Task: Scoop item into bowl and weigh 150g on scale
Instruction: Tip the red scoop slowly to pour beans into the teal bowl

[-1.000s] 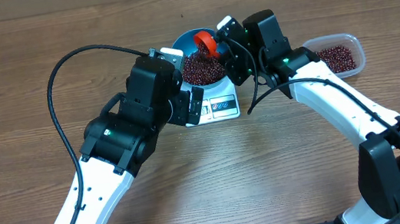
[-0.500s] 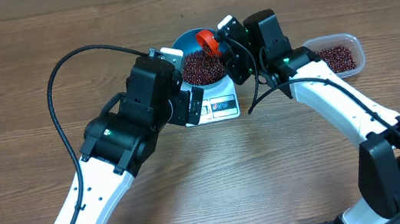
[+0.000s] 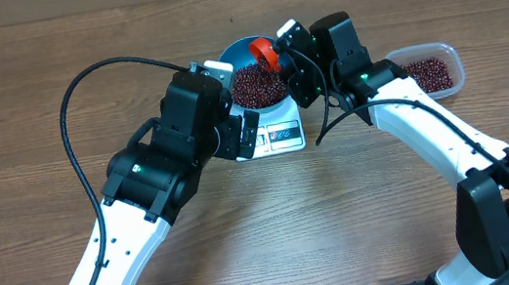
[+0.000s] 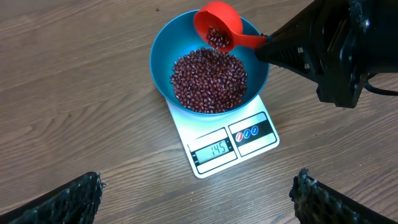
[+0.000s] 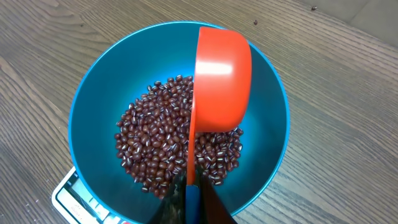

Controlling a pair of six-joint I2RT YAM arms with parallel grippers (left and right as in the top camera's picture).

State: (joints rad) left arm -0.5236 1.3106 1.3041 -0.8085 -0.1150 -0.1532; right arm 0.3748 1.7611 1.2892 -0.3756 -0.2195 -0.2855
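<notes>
- Overhead: blue bowl (image 3: 235,52) sits on white scale (image 3: 285,136), upper centre of frame, on wooden table (image 3: 12,96).
- Bowl holds a maroon heap of beans (image 3: 255,86); more of the same beans lie in clear tub (image 3: 453,59) at right edge, well apart from scale.
- Left arm (image 3: 155,175) comes up from lower left; its wrist sits just left of bowl and covers scale's left part.
- Right arm (image 3: 430,129) comes from lower right, head at bowl's right rim, w/ red scoop (image 3: 262,53) over bowl's upper edge.
- Left wrist: bowl upper centre, on scale; display (image 4: 214,149) reads 145, blue-marked buttons (image 4: 250,132) right of it.
- Scoop tilted over bowl's upper right rim, a few beans inside it, above the heap.
- Left gripper (image 4: 199,202) spread wide, fingertips in the lower corners, nothing between them but bare table; it is below the scale in frame, not touching it.
- Right wrist: right gripper (image 5: 193,202) at bottom centre, clamped tight on scoop's handle.
- Scoop seen from its back, right of centre over bowl; its inside can't be seen here.
- Beans cover bowl's bottom; scale corner shows at lower left under bowl.
</notes>
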